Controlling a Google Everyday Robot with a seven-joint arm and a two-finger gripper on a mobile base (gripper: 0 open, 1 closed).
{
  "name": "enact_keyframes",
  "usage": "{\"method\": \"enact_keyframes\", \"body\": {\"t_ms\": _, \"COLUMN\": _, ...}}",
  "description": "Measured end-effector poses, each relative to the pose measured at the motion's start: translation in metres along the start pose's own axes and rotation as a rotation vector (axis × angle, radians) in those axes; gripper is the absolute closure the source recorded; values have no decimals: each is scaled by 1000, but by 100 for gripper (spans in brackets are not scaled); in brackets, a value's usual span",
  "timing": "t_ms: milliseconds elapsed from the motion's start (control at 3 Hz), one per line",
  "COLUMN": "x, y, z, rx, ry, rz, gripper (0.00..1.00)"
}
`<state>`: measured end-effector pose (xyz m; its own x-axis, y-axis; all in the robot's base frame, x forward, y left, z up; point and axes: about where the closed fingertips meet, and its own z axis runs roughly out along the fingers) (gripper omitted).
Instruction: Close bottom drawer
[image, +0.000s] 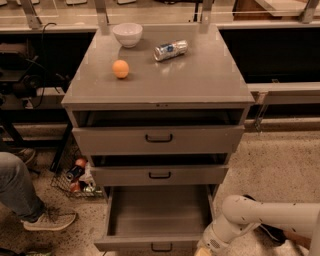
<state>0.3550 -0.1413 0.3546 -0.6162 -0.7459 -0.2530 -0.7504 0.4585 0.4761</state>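
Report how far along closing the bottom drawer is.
Done: nothing visible; the bottom drawer sits pulled far out, its inside exposed. In hand: the gripper is low at the picture's bottom edge, beside the right-hand end of the drawer front as seen here. Left: the whole push, until the front sits in with the cabinet.
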Motion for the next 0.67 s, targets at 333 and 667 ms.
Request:
{"method": "enact_keyframes", "body": {"t_ms": 333, "x": -1, "y": 2, "z": -4, "rx": 3, "ry": 2, "rz": -4, "gripper": 54}}
{"method": "enact_keyframes", "body": {"t_ms": 667, "x": 0, "y": 3, "z": -2, "rx": 0, "ry": 3, "rz": -4, "gripper": 78}}
